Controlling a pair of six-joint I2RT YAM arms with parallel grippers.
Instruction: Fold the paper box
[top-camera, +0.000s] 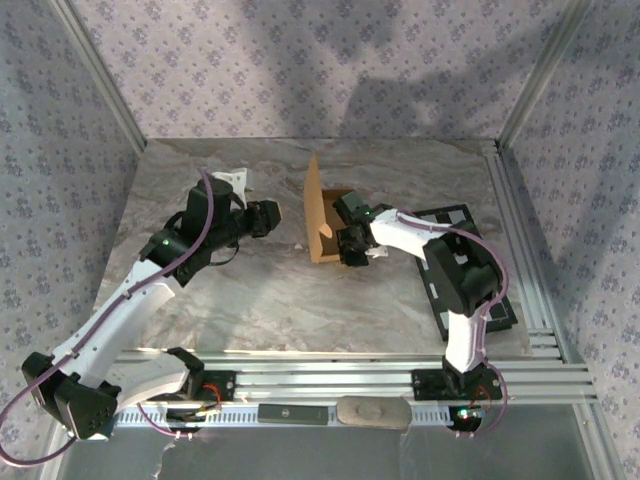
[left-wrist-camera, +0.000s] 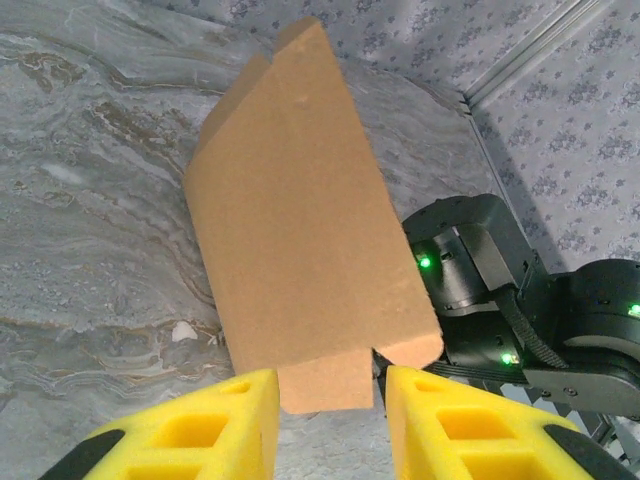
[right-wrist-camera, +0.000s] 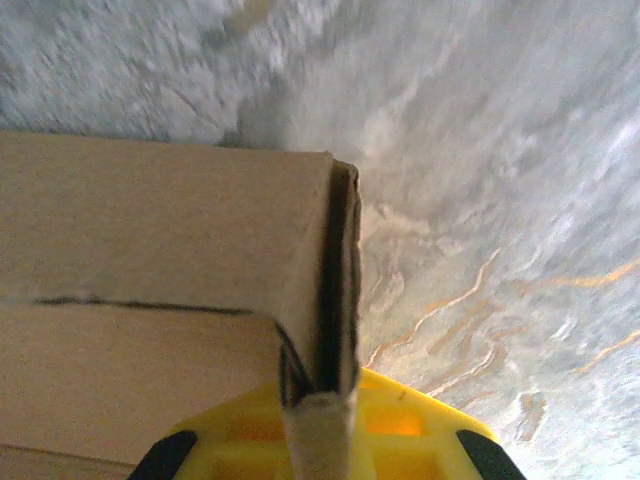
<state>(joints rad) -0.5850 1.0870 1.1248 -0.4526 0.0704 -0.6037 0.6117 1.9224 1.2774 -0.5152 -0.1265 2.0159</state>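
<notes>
A: Which way did the paper box (top-camera: 322, 215) run?
B: Long axis lay crosswise to your left gripper (top-camera: 268, 217), with one tall flap upright just ahead of its fingertips. Its pads (left-wrist-camera: 205, 430) stood apart, holding nothing.
A: Right gripper (top-camera: 352, 245)?
B: You had it clamped on a doubled wall edge of the box. That gripper hid only part of the box's inside, and the rest looked empty. The right wrist view was blurry.

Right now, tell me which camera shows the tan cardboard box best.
Top external: the tan cardboard box shows except its right side, raised panel and shallow tray. Left wrist gives the panel's broad outer face; right wrist, one doubled wall edge in the right pincer.
</notes>
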